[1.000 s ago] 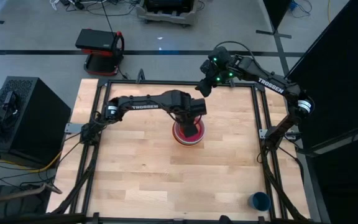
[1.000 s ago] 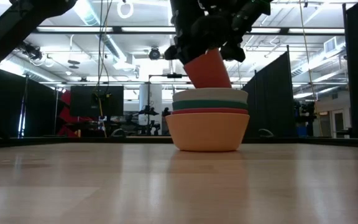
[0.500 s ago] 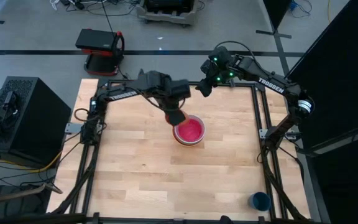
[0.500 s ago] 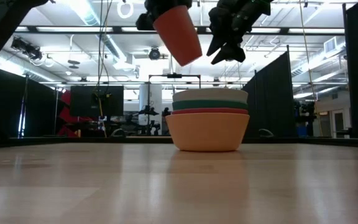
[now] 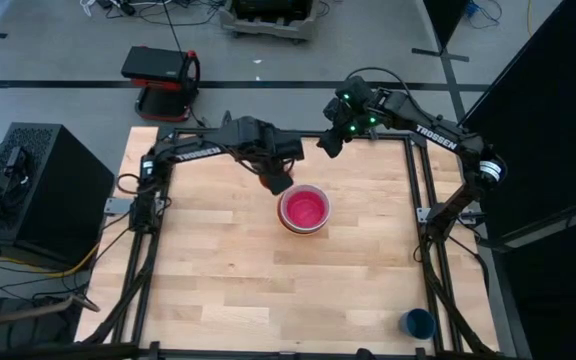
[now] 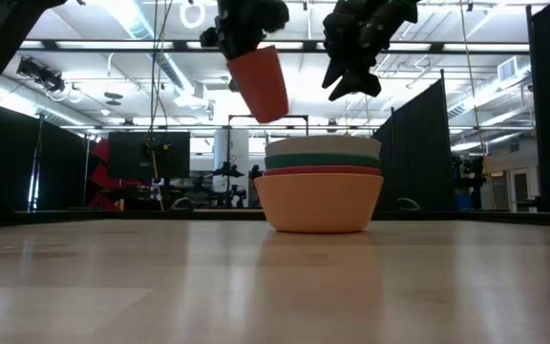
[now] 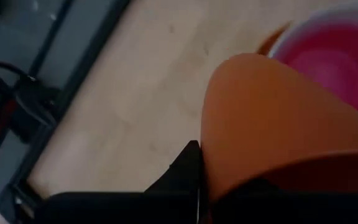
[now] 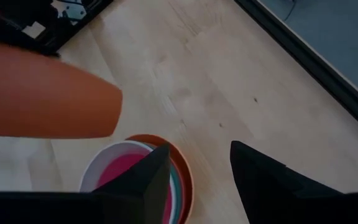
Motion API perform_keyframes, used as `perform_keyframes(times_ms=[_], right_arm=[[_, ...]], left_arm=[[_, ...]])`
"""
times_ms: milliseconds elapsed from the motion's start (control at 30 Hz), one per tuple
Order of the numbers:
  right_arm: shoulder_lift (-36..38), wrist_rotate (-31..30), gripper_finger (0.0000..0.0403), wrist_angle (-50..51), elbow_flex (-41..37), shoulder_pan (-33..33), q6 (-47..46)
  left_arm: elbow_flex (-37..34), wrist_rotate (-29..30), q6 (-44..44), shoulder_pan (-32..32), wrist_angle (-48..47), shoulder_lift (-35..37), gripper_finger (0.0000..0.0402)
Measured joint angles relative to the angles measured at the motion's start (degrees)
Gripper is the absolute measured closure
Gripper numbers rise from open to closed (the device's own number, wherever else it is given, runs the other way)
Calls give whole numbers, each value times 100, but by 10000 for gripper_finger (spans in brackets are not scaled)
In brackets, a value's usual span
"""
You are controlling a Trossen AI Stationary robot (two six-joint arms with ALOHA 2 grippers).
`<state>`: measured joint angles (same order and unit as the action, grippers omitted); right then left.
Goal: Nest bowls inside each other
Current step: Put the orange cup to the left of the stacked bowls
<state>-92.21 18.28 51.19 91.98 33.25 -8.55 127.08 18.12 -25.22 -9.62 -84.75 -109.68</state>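
Bowls: we find all five nested in one stack (image 5: 303, 210) near the middle of the bench (image 5: 208, 280), a little toward its far edge; pink innermost, yellow-orange (image 6: 318, 203) outermost and resting on the wood.
Handling: we judge smooth, stiff, light plastic, likely slippery; a rim pinch looks the surest hold, since the nested walls leave little else exposed.
Left pincer (image 5: 278, 183): clamped on a small orange cup (image 6: 259, 83), held in the air just beside the stack, on its far left.
Right pincer (image 5: 329, 141): raised near the far edge of the bench, jaws parted and empty.
Other things: a dark blue cup (image 5: 418, 323) stands well apart at the near right corner.
Obstructions: we see nothing lying on the bench around the stack; the carried cup and both pincers hang above it, and could crowd any approach from above.
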Motion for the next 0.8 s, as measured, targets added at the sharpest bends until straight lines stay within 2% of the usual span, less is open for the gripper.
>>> perform_keyframes(times_ms=[167,333,500,567,800], right_arm=[[0,3,242,49,0,0,18],[0,5,232,-64,0,0,28],[0,5,229,-91,0,0,28],[0,5,230,-96,0,0,29],[0,6,241,-112,0,0,18]], left_arm=[[-242,437,-165,11,341,269,402],[-1262,445,-586,51,841,973,402],[-2878,-147,-1303,122,1699,1891,402],[-3312,-481,-1554,113,1778,2153,402],[-3547,-1293,-1526,-75,1286,1989,402]])
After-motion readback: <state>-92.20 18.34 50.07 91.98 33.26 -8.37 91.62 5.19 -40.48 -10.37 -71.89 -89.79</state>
